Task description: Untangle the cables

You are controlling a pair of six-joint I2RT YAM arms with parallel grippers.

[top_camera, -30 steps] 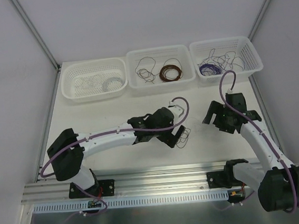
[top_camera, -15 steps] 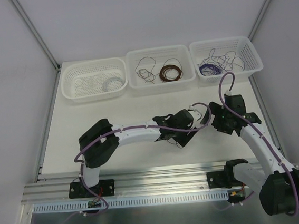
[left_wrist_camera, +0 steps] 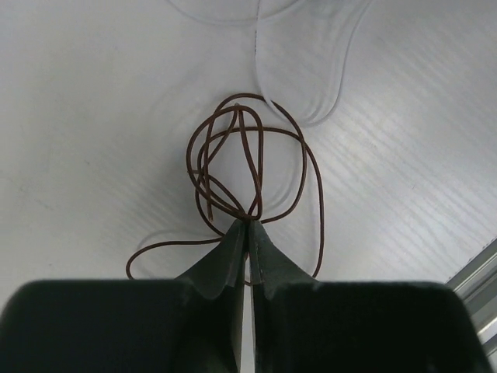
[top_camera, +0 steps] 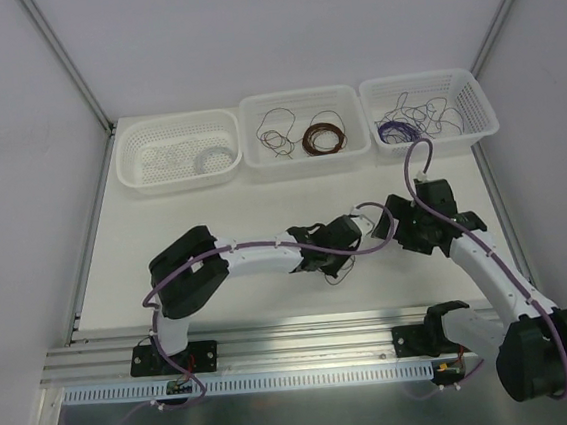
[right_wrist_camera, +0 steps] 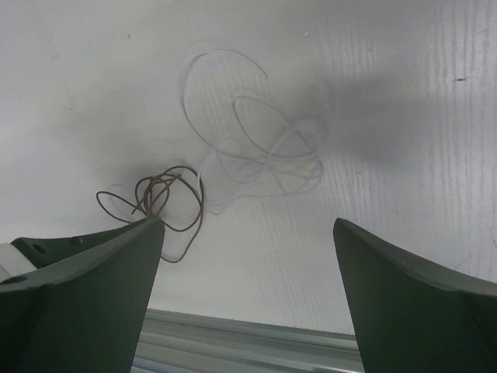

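1. The left gripper (left_wrist_camera: pixel 247 227) is pinched shut on a hair-thin brown cable (left_wrist_camera: pixel 248 159), at a crossing of its loops, just beyond the aluminium rail (left_wrist_camera: pixel 483 273).
2. The right gripper (right_wrist_camera: pixel 248 225) hangs wide open over a pale grey cable (right_wrist_camera: pixel 268 159), slightly farther from the rail, its loops meeting the brown one.
3. Both cables look feather-light and springy. They are probably best gripped on single strands and drawn gently apart.

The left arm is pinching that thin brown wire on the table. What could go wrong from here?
The left end effector is shut on the brown wire where several strands cross, so pulling may tighten the tangle instead of loosening it.
The pale wire seems to overlap the brown loops, so it may get dragged along.
That pale wire barely shows against the white table, and the open right end effector could close beside it.
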